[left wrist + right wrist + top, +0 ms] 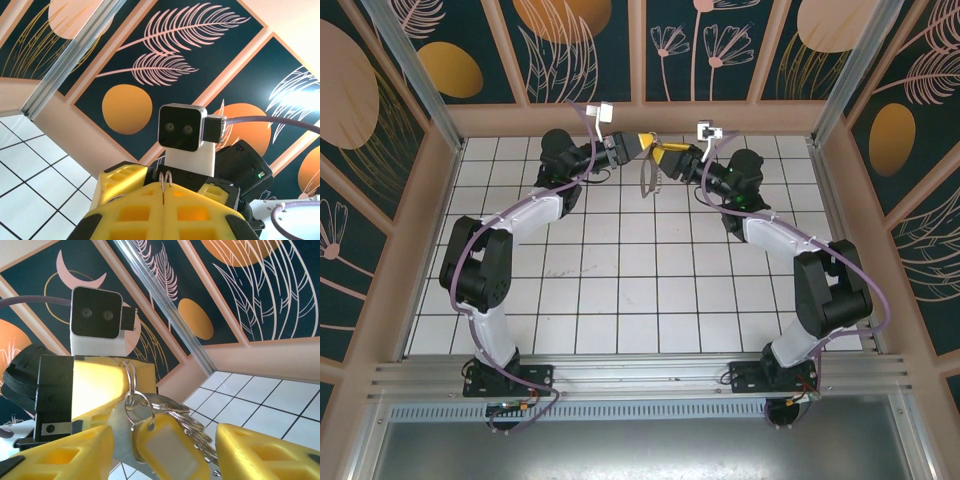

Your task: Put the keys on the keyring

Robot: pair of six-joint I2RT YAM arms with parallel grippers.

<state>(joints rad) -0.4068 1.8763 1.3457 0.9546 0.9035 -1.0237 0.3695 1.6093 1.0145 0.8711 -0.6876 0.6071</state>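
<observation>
The left gripper (164, 194) is pressing its yellow jaws fully together. They are pinching the keyring (167, 176), whose thin wire loops are poking up out of the seam between them. From the right wrist, that ring is showing edge-on, hanging at the left gripper's yellow tips. A smaller second ring (135, 407) is looping through it and carrying a yellow key tag (167, 445) with a pale window. The keys (187, 420), a fanned bunch of silvery blades, are spreading down and to the right just behind the tag. The right gripper (164, 442) is standing open, its two yellow fingers (60, 455) sitting well apart on either side of the tag and the keys. Whether either finger is touching the bunch cannot be told. Each wrist is looking straight at the other: the right arm's grey camera block (182, 127) is facing the left wrist just beyond the ring. From above, the two grippers are meeting tip to tip over the far middle of the white tiled table (620, 290), with the ring and its bunch dangling below them, off the tiles. Both arms are bending inward from their bases at the near edge, purple cables (515, 208) trailing along them, and dark leaf-patterned wall panels (580, 50) are enclosing the table.
</observation>
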